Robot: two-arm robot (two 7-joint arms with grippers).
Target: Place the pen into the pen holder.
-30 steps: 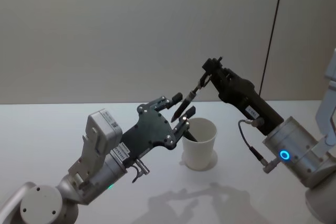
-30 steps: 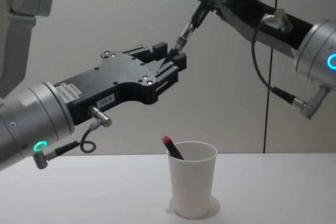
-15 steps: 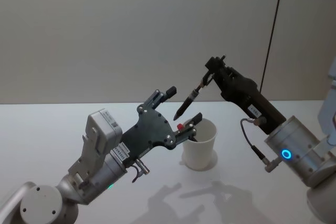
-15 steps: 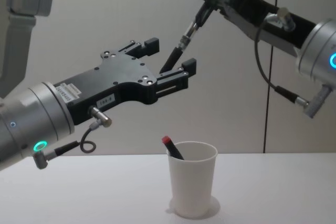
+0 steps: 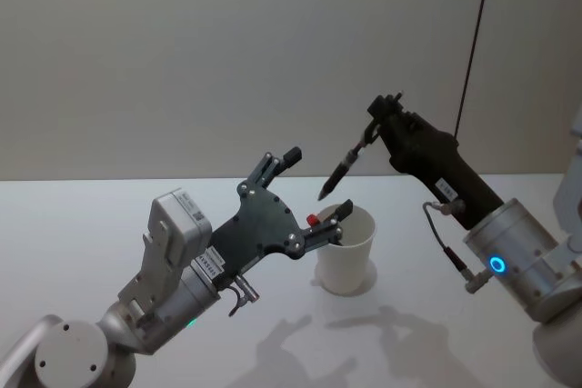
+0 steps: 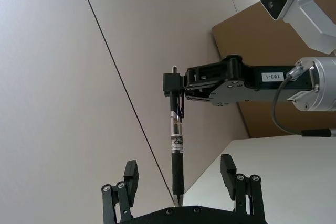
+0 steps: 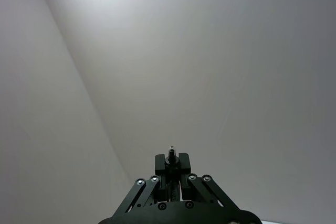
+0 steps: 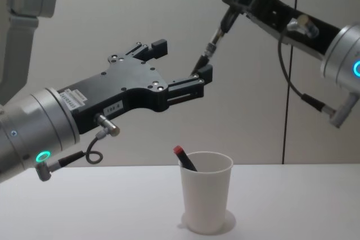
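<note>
A dark pen (image 5: 348, 164) (image 8: 214, 39) hangs tilted in the air, tip down. My right gripper (image 5: 372, 132) (image 8: 229, 14) is shut on its upper end. In the left wrist view the pen (image 6: 177, 148) points at the camera from the right gripper (image 6: 179, 83). My left gripper (image 5: 317, 183) (image 8: 183, 58) stands open just left of the pen's tip, its fingers (image 6: 130, 173) spread wide and apart from the pen. The pen holder, a white paper cup (image 5: 346, 248) (image 8: 206, 198), stands on the table below both grippers. In the right wrist view the pen's end (image 7: 170, 159) pokes out between my right gripper's (image 7: 170, 165) fingers.
A second pen with a red cap (image 8: 183, 158) (image 5: 314, 221) leans inside the cup against its left rim. The white table (image 5: 82, 224) stretches around the cup, with a plain wall behind it.
My left gripper opened and let go of the pen's tip. The right gripper has carried the pen a little to the right, away from the left fingers.
</note>
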